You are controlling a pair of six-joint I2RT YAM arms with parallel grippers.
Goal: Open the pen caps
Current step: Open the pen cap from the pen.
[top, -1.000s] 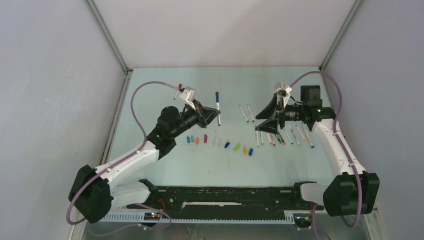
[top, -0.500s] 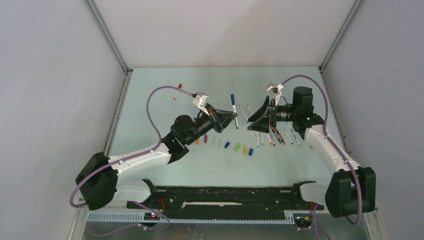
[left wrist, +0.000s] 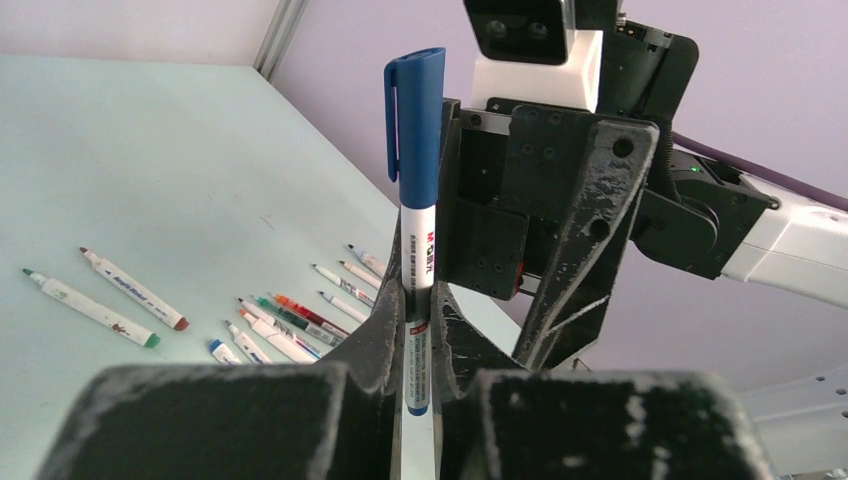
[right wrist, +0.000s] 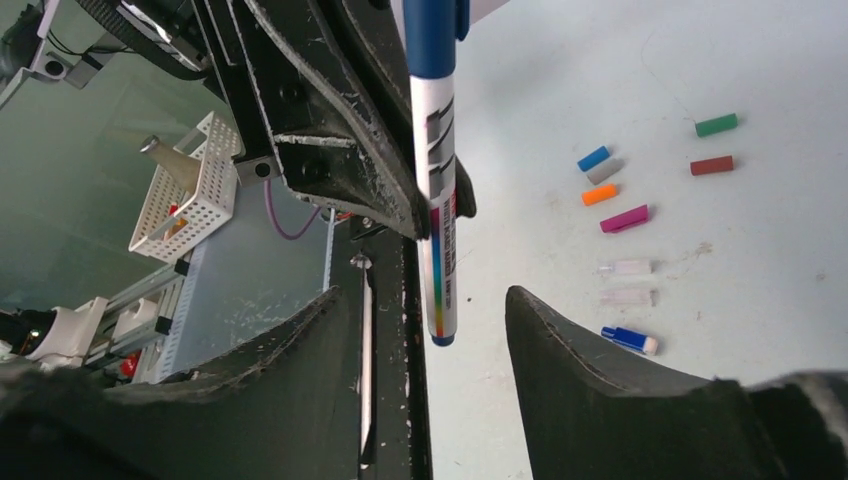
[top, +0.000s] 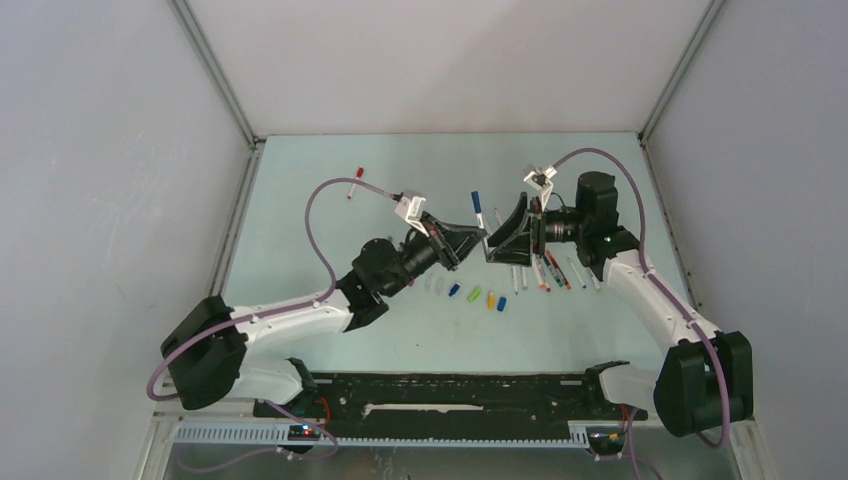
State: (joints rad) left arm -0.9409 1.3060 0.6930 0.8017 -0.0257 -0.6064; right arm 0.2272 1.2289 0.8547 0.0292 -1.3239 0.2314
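Note:
My left gripper (left wrist: 420, 312) is shut on a white pen (left wrist: 418, 262), gripping midway down its barrel. The pen stands upright, with its blue pen cap (left wrist: 418, 120) on top. From above, the pen (top: 479, 217) is held over mid-table between the two arms. My right gripper (right wrist: 425, 300) is open and faces the left one. The pen's lower end (right wrist: 441, 300) hangs between the right fingers without touching them. Several loose pen caps lie on the table, among them green (right wrist: 716, 125), red (right wrist: 711, 165), orange (right wrist: 599, 195) and magenta (right wrist: 624, 218).
A row of uncapped pens (top: 548, 272) lies under the right arm. More loose caps (top: 480, 296) lie in front of the grippers. A red-capped pen (top: 354, 183) lies at the back left. White walls enclose the table on three sides.
The left arm carried the blue-capped pen to the right and the right arm swung left, so the two grippers now meet mid-table. The right jaws narrowed slightly.

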